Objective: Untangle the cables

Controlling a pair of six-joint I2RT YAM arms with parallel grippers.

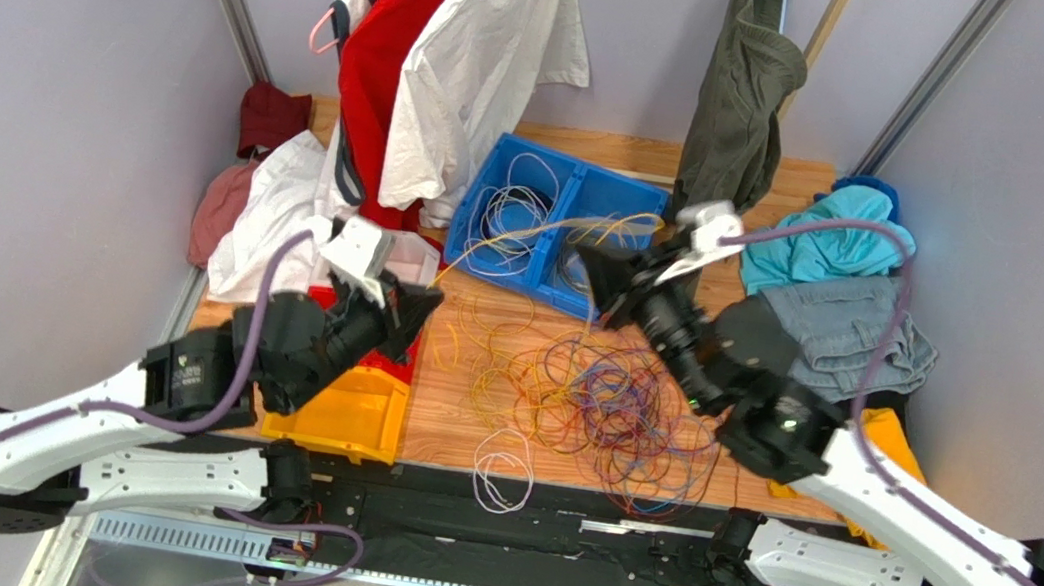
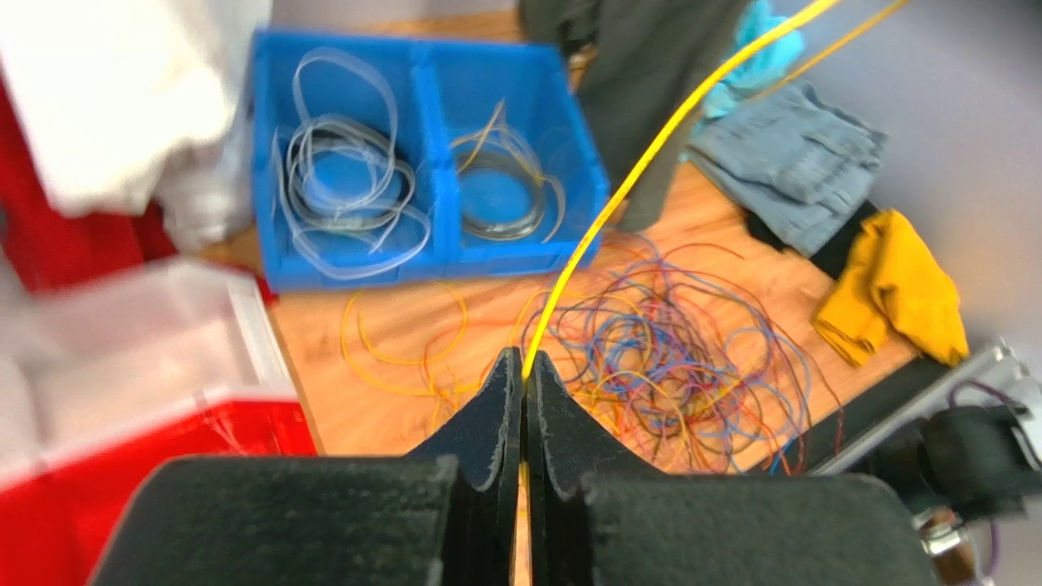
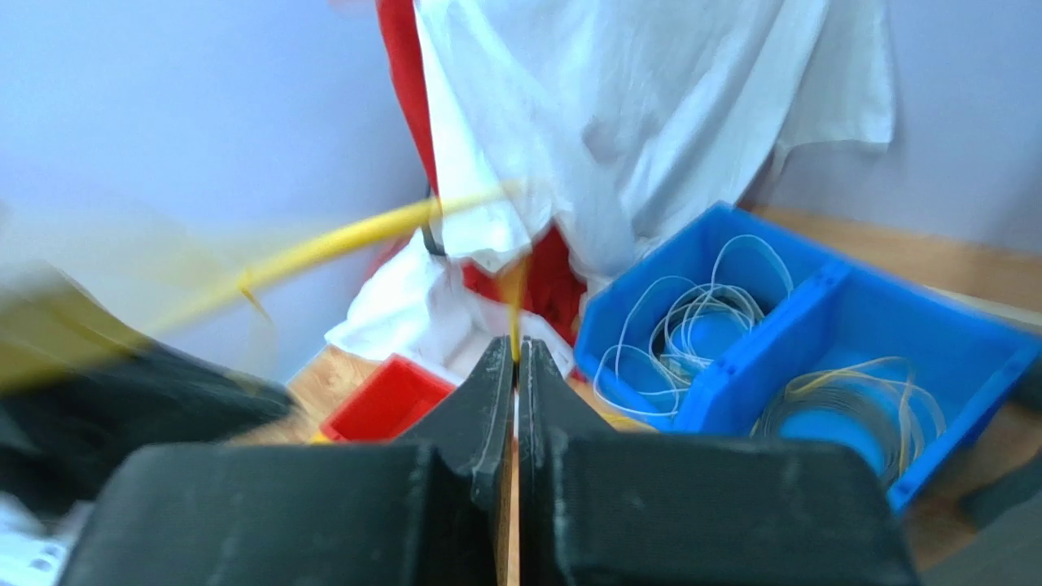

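A tangled heap of purple, blue, red and orange cables (image 1: 605,403) lies on the wooden table; it also shows in the left wrist view (image 2: 697,354). My left gripper (image 1: 429,299) is shut on a yellow cable (image 2: 636,159), held above the table's left side. My right gripper (image 1: 588,275) is shut on the same yellow cable (image 3: 330,250), which stretches between the two over the blue bin (image 1: 483,235). A white loop (image 1: 505,470) lies at the near edge. Loose yellow strands (image 2: 391,354) lie left of the heap.
The blue bin (image 2: 434,147) has two compartments, white coils in the left, yellowish coils in the right. A yellow bin (image 1: 353,415) and a red bin (image 3: 385,403) stand at the left. Clothes (image 1: 476,60) hang at the back; more clothes (image 1: 831,296) lie at the right.
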